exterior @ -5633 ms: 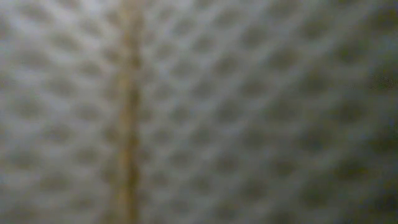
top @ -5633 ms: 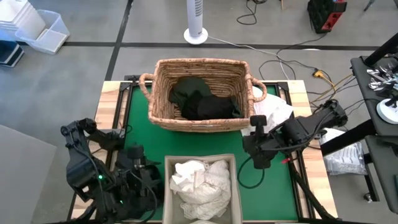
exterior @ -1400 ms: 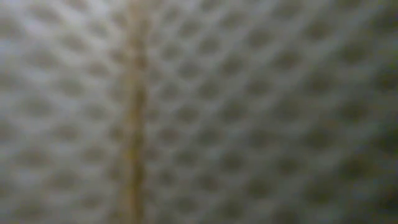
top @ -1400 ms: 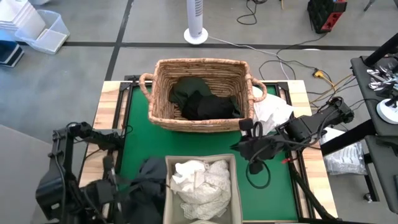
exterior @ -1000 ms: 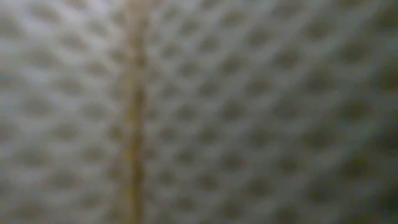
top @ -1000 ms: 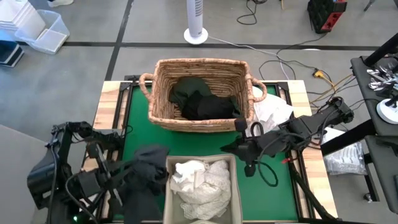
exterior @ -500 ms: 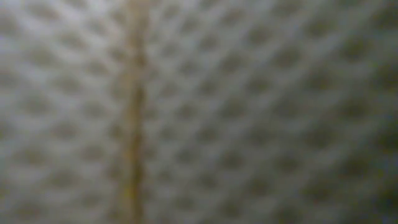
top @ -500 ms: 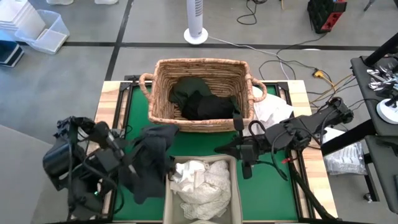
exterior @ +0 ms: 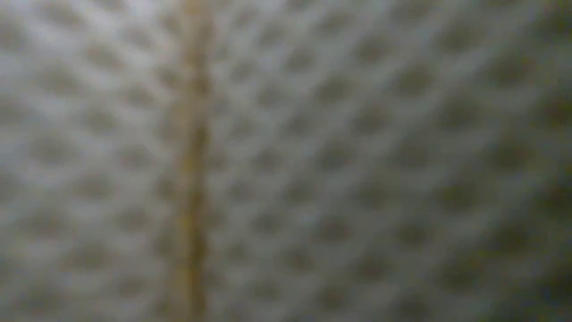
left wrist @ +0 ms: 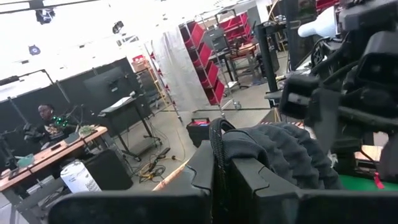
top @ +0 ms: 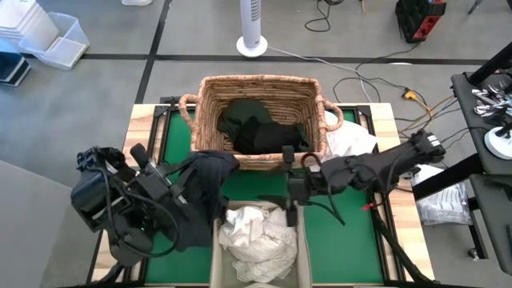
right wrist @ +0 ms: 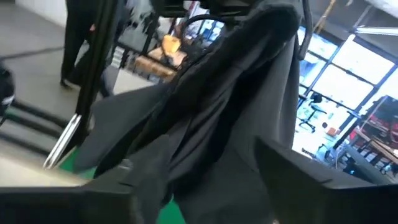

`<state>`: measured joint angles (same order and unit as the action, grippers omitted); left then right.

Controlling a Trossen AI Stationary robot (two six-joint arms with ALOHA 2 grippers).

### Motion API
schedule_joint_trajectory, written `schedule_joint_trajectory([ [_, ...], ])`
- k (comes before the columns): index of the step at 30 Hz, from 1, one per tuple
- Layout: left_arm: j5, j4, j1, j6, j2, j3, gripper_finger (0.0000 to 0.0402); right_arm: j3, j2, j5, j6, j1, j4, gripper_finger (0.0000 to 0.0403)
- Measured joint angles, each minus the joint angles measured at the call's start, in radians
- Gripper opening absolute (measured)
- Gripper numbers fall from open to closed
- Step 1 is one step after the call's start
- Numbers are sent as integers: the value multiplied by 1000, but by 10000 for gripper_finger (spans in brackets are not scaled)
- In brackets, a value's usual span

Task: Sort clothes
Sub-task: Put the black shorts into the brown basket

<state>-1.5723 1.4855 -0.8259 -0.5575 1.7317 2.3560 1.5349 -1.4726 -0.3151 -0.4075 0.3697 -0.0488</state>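
- at the near left of the green mat (top: 264,186), the left gripper (top: 186,182) has its fingers (left wrist: 214,171) clenched on a dark grey garment (top: 202,192), held up above the surface; the cloth drapes from the near rim of the wicker basket (top: 210,96) down beside the left wall of the fabric bin (top: 217,240).
- in the left wrist view the garment bunches over the closed fingers and blocks much of the way ahead.
- across the middle, the right gripper (top: 290,192) hangs over the far right corner of the fabric bin, its fingers released and spread, holding nothing; the right wrist view looks straight at the hanging dark grey garment (right wrist: 211,112).
- white clothes (top: 254,230) fill the fabric bin; dark clothes (top: 260,128) lie inside the wicker basket.
- one white garment (top: 352,142) lies at the right edge of the surface, just beside the basket's right handle.
- open mat shows to the right of the bin and in the narrow strip between basket and bin, where both grippers crowd in.
- the low view shows only a blurred weave close up.
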Motion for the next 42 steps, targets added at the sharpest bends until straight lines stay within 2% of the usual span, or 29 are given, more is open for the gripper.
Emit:
schedule_joint_trajectory([
  [3,0,-1,-1,0,0,0,4,0,-50,-7,6,-16,97,283],
  [6,1,-1,0,0,0,-1,4,6,-104,-59,-17,-26,189,333],
  [10,1,-1,-1,7,5,-1,5,37,-180,-73,-48,-35,269,373],
  [16,3,-1,-1,9,30,-2,5,132,-302,-70,-31,-36,347,382],
  [29,10,-48,-27,-20,92,-2,6,359,-488,-74,-40,-47,342,377],
  [32,12,-58,-39,-20,97,-2,6,389,-512,-74,-71,-49,337,350],
  [34,12,-63,-46,-48,98,-2,8,404,-522,-74,-84,-49,324,312],
  [38,33,-65,-59,-58,97,-2,32,409,-523,-60,-91,-49,294,194],
  [42,84,-65,-64,-35,96,-2,90,400,-512,-29,-99,-49,262,52],
])
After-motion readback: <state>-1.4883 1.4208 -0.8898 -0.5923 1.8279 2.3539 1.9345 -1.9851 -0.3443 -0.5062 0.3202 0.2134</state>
